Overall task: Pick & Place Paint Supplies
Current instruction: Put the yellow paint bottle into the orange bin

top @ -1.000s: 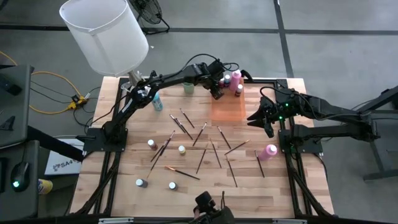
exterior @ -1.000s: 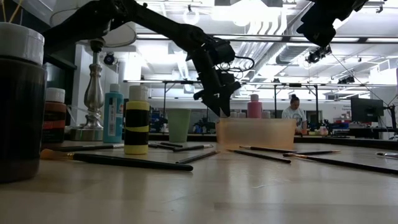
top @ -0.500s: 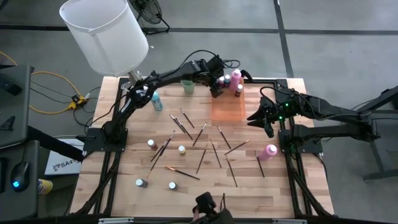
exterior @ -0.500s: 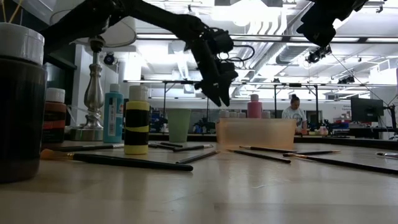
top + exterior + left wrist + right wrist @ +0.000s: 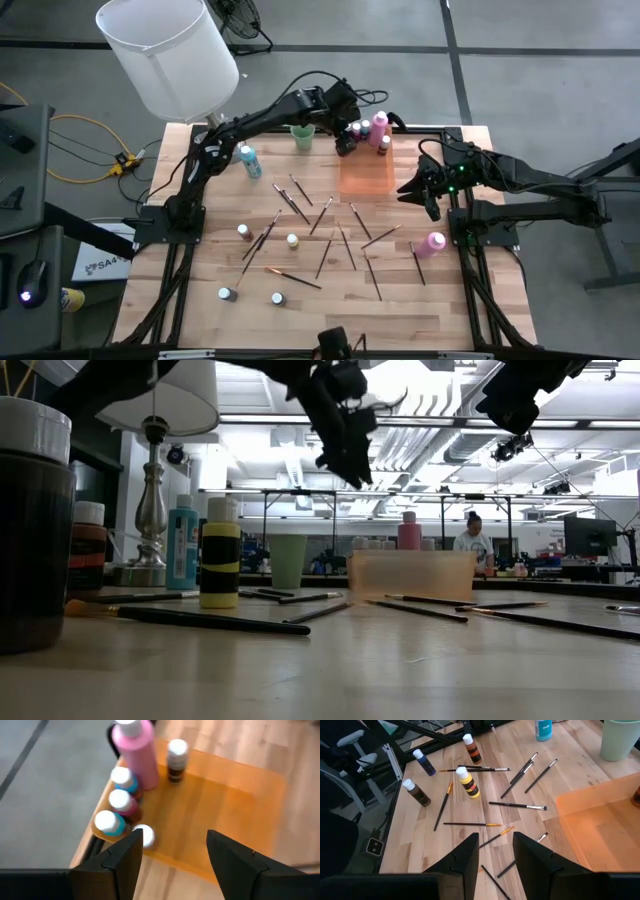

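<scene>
A translucent orange tray (image 5: 366, 172) lies at the table's far right. Several small pale-capped bottles and a tall pink bottle (image 5: 135, 750) stand upright in its far-left corner; a brown bottle (image 5: 176, 760) is beside them. My left gripper (image 5: 343, 122) hangs open and empty above that corner (image 5: 172, 855), high over the tray in the low view (image 5: 345, 455). My right gripper (image 5: 425, 195) waits open and raised by the tray's right edge (image 5: 496, 850). Thin brushes (image 5: 320, 215) and more bottles (image 5: 292, 240) are scattered over the table's middle. A pink bottle (image 5: 433, 242) stands upright at the right.
A green cup (image 5: 303, 137) stands left of the tray, and a teal bottle (image 5: 250, 158) farther left. The white lampshade (image 5: 170, 55) on its silver base (image 5: 150, 510) overhangs the far-left corner. Yellow (image 5: 220, 555) and dark (image 5: 30, 520) bottles stand near the low camera.
My left gripper has risen from just above the tray's far-left corner to well above it, drifting slightly toward the far edge and staying open. The bottles in the tray and my right arm have kept still.
</scene>
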Tool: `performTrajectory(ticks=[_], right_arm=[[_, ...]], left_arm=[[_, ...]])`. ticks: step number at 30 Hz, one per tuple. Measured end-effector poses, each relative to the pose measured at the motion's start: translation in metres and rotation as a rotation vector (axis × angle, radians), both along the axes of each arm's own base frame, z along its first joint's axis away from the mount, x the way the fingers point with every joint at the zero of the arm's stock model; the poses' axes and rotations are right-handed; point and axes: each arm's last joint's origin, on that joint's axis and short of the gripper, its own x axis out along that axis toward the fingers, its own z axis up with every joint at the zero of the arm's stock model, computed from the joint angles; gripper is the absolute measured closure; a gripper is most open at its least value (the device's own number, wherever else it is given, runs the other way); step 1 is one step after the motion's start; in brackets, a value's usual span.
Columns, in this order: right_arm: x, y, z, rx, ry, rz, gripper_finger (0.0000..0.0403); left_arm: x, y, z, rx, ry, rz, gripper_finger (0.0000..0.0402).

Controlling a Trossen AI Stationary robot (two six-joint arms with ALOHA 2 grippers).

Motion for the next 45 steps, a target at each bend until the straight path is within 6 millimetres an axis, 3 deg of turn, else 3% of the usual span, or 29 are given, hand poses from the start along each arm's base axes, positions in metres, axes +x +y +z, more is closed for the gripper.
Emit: performTrajectory(ticks=[5,12,20,23,30,34,45], right_arm=[[0.0,0.0,0.0,0.0,0.0,0.0,0.029],[0.0,0.0,0.0,0.0,-0.001,0.0,0.029],[0.0,0.0,0.0,0.0,-0.001,0.0,0.029],[0.0,0.0,0.0,0.0,-0.001,0.0,0.029],[0.0,0.0,0.0,0.0,-0.002,0.0,0.029],[0.0,0.0,0.0,0.0,-0.001,0.0,0.029],[0.0,0.0,0.0,0.0,-0.002,0.0,0.029]], left_arm=[[-0.004,-0.021,0.007,-0.055,0.036,-0.063,0.0188],[-0.007,-0.053,-0.004,-0.129,0.192,-0.096,0.0188],[-0.027,-0.106,0.032,-0.104,0.201,0.006,0.0188],[-0.033,-0.127,0.034,-0.126,0.252,0.017,0.0188],[-0.045,-0.154,0.018,-0.185,0.44,0.085,0.0188],[-0.052,-0.173,0.014,-0.172,0.432,0.048,0.0188],[-0.118,-0.212,-0.019,-0.196,0.337,-0.089,0.0188]])
